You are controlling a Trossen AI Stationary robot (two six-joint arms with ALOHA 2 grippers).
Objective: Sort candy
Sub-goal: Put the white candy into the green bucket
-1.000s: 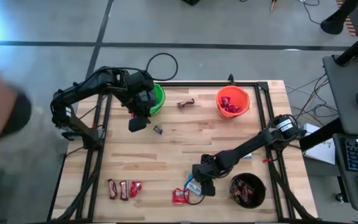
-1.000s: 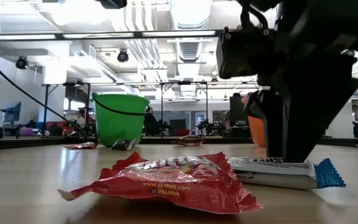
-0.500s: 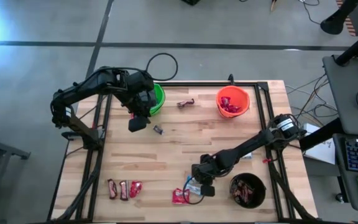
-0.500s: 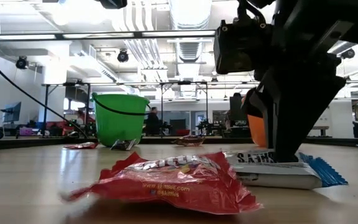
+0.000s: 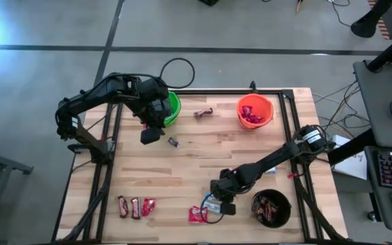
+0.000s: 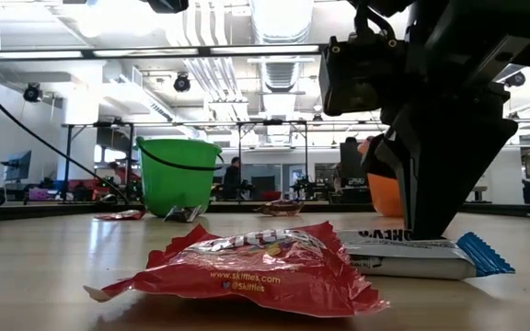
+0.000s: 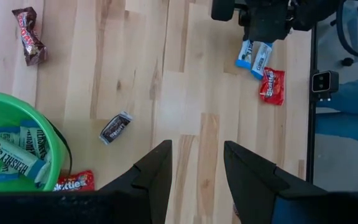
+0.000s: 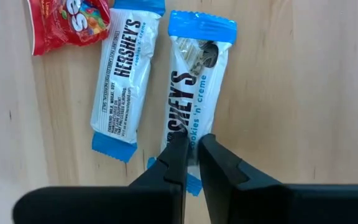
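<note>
Two light-blue-and-white candy bars lie side by side near the table's front edge, next to a flat red packet. My right gripper is shut on one bar; the other bar lies untouched beside it. In the high view this gripper stands between the red packet and the black bucket. My left gripper hangs open above the table beside the green bucket, with nothing between its fingers. My right gripper pinches the bar's wrapper near the end closest to the wrist, between its two fingertips, in the middle of the bar's width. The fingers slant down from above. The bar lies flat on the table.
An orange bucket with red packets stands at the far right. A brown sweet and a small dark one lie in the far middle. Three sweets lie at the near left. The green bucket holds blue-and-white bars.
My right gripper has shut on the end of the blue-and-white bar without leaving its place. The bar shifted slightly on the table as the fingers closed and still lies flat.
</note>
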